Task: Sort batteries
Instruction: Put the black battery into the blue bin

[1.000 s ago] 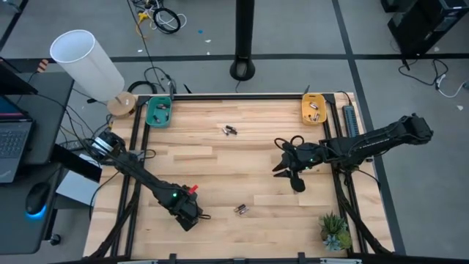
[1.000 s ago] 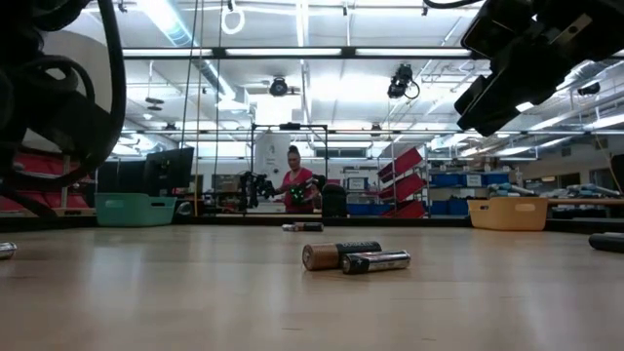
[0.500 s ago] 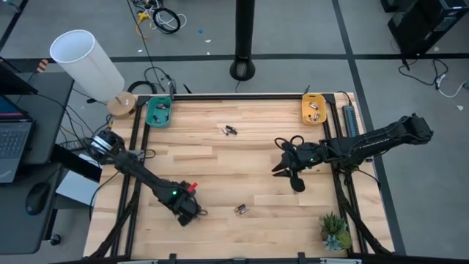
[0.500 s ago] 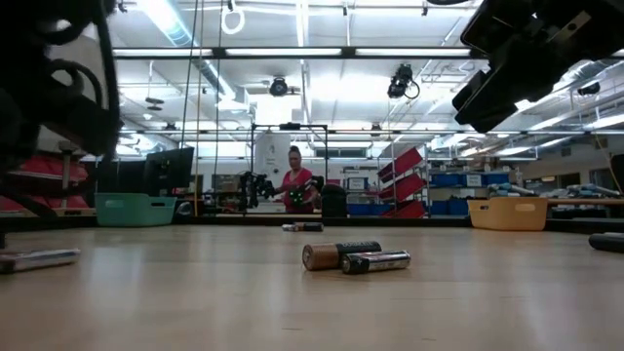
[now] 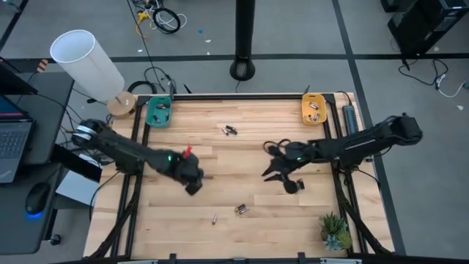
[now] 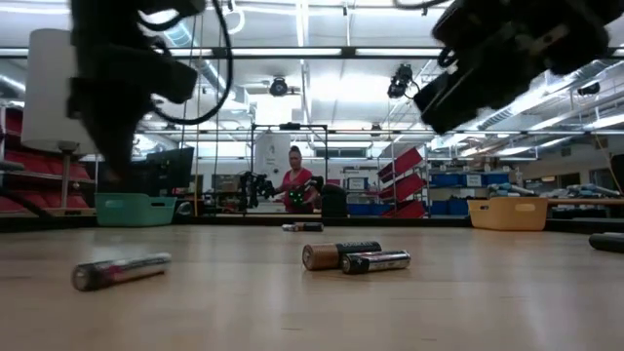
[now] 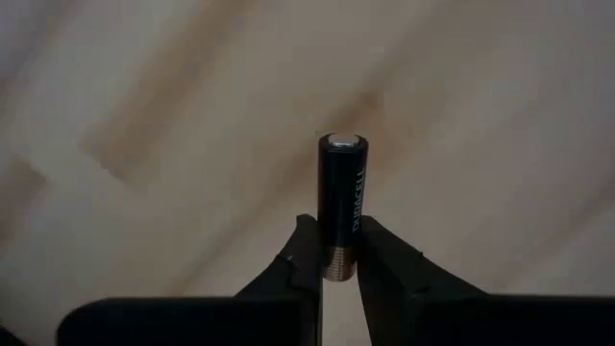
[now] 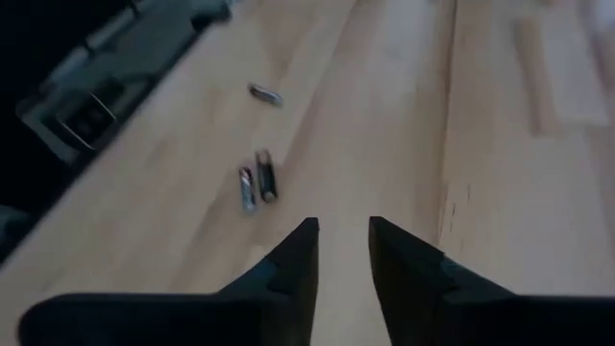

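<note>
In left gripper [image 7: 332, 252]: black battery [image 7: 343, 207]

Five batteries [image 6: 354, 257] lie on the table [image 6: 468, 302] (two touching pairs, one apart).

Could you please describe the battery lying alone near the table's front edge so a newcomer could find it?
Start at the wooden table and go to its front edge, the side opposite the trays. Left of the battery pair lies the single battery, apart from it and untouched by either arm.
</note>
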Controlling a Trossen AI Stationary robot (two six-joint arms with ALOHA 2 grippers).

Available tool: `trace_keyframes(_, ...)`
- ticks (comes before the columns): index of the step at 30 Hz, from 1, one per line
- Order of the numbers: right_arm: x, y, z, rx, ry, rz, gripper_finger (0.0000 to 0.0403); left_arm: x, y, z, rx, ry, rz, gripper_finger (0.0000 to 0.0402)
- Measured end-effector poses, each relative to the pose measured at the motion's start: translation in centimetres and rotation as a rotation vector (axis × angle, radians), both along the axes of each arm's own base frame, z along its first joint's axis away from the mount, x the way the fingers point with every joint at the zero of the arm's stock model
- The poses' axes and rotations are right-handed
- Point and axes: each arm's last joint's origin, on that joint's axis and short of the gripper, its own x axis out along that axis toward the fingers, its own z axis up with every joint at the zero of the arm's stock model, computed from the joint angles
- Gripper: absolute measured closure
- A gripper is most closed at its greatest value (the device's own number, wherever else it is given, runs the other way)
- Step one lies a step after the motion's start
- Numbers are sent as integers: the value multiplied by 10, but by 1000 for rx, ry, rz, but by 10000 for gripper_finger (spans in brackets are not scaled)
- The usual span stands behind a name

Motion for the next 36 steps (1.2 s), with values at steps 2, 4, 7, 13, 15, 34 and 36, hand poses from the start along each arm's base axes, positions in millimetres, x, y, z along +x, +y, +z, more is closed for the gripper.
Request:
trace_keyframes(2, 12, 1, -5, -19, 28, 11, 281, -3, 17, 8, 45, -13, 36, 355)
trace_keyframes(4, 26, 5, -4, -33, 7, 42, 265, -6, 36, 15, 74, -20, 74, 355)
trace_keyframes(7, 45, 17, 0, -52, -34, 147, 247, -14, 67, 21, 98, 23, 145, 355)
trace_keyframes(13, 65, 31, -1, -40, 7, 267, 239, -28, 133, 20, 175, 129, 276, 355)
trace_keyframes(15, 67, 35, 2, -38, 1, 279, 242, -35, 155, 17, 190, 180, 307, 355)
trace_keyframes(34, 34, 111, -19, -89, 144, 586, 221, -98, 241, 13, 133, 273, 504, 236)
trace_keyframes(36, 35, 111, -22, -85, 165, 576, 217, -98, 239, 13, 122, 286, 531, 227)
